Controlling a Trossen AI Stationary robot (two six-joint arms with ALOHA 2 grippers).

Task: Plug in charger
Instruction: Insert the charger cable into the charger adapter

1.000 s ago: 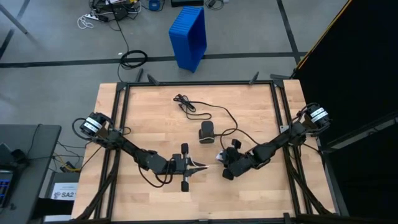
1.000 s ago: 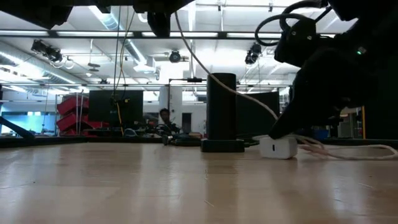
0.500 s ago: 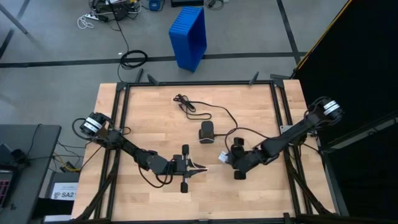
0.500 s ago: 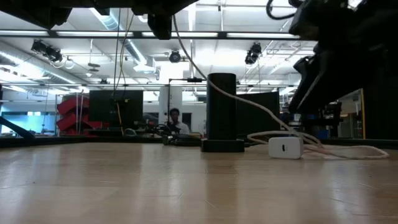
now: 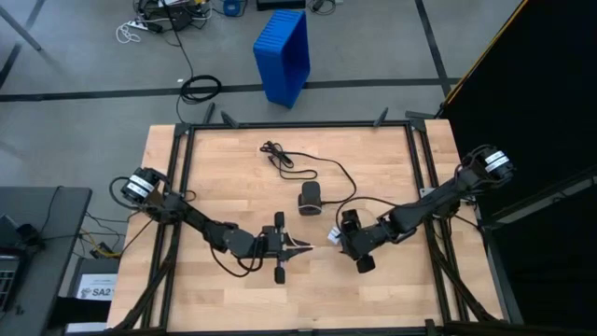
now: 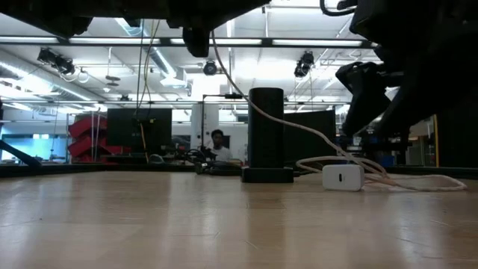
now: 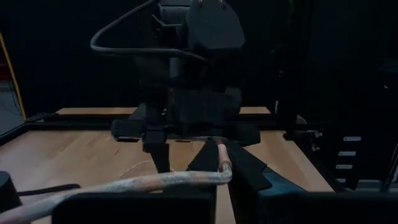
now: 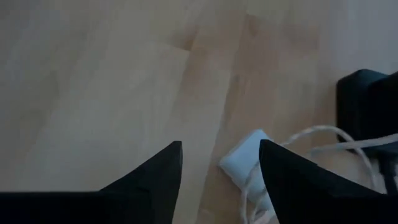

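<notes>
Table (image 5: 233,177): pale wood planks, smooth, slight sheen. Charger (image 8: 245,163): white smooth plastic. Cable (image 7: 155,182): braided, cloth-like.

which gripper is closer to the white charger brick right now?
Right. The right gripper hovers open just above the white charger brick, not touching it. The left gripper sits further across the table, shut on the cable end.

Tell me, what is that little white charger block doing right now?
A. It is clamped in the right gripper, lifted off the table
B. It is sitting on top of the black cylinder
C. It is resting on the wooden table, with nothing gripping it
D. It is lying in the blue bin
C: the white charger block rests on the table, and the right gripper hangs open above it with a clear gap between.
</notes>
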